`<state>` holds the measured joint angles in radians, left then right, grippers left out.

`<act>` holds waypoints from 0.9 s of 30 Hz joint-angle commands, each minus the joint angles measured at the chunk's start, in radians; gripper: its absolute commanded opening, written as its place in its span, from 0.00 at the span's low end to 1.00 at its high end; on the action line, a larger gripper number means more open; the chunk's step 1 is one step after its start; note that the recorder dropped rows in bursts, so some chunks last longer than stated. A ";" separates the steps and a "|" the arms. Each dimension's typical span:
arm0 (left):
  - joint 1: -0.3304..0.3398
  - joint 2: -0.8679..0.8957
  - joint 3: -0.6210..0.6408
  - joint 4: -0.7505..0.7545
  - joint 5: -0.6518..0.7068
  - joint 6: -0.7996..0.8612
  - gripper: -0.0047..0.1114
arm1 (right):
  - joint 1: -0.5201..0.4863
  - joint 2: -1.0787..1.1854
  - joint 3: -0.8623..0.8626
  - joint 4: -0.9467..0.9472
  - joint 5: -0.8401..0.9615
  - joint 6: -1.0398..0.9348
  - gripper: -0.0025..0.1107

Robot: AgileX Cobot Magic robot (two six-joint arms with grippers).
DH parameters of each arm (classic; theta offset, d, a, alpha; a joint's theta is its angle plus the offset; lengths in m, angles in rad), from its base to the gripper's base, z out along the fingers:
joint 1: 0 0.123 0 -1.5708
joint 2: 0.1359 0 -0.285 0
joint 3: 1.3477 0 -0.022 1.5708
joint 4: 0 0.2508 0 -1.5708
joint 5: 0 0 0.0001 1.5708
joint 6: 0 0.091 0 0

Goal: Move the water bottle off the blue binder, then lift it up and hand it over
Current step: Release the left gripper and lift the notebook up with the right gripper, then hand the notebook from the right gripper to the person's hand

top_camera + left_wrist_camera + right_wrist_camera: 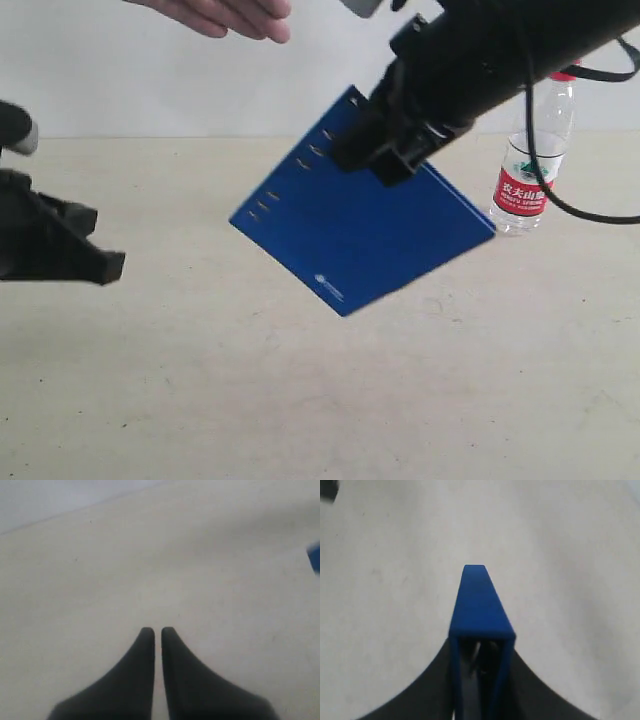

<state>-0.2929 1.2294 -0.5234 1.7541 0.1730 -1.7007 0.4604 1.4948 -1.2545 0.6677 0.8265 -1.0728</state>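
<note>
The blue binder (360,232) hangs tilted in the air above the table, held at its upper edge by my right gripper (385,150), which is shut on it. Seen edge-on in the right wrist view, the binder (481,605) sticks out from between the two black fingers (422,690). The water bottle (532,165) stands upright on the table to the right of the binder, apart from it, partly behind my right arm. My left gripper (157,630) is raised at the left, shut on nothing, over bare table.
A person's hand (230,15) reaches in, palm down, at the top of the exterior view, up and left of the binder. A black cable (560,200) loops from the right arm in front of the bottle. A white wall stands behind the beige table (300,400).
</note>
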 commanded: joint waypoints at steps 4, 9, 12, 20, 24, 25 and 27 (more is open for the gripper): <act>-0.032 -0.054 0.197 -0.010 0.141 -0.154 0.08 | 0.104 -0.005 -0.055 0.081 -0.314 -0.042 0.02; -0.032 -0.061 0.234 -0.010 0.141 -0.186 0.08 | 0.107 -0.007 -0.074 0.086 -0.360 -0.042 0.02; -0.032 -0.065 0.234 -0.010 0.141 -0.188 0.08 | 0.107 -0.007 -0.074 0.102 -0.360 -0.042 0.02; -0.032 -0.065 0.234 -0.010 0.141 -0.188 0.08 | 0.107 -0.007 -0.074 0.148 -0.407 -0.042 0.02; -0.032 -0.065 0.234 -0.010 0.141 -0.188 0.08 | 0.107 -0.007 -0.074 0.148 -0.408 -0.035 0.13; -0.032 -0.065 0.234 -0.010 0.141 -0.188 0.08 | 0.107 -0.007 -0.074 0.148 -0.403 -0.033 0.19; -0.032 -0.065 0.234 -0.010 0.141 -0.188 0.08 | 0.107 -0.007 -0.074 0.148 -0.388 -0.033 0.36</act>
<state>-0.3181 1.1681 -0.2950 1.7501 0.3019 -1.8737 0.5776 1.4996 -1.3210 0.8205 0.4579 -1.1134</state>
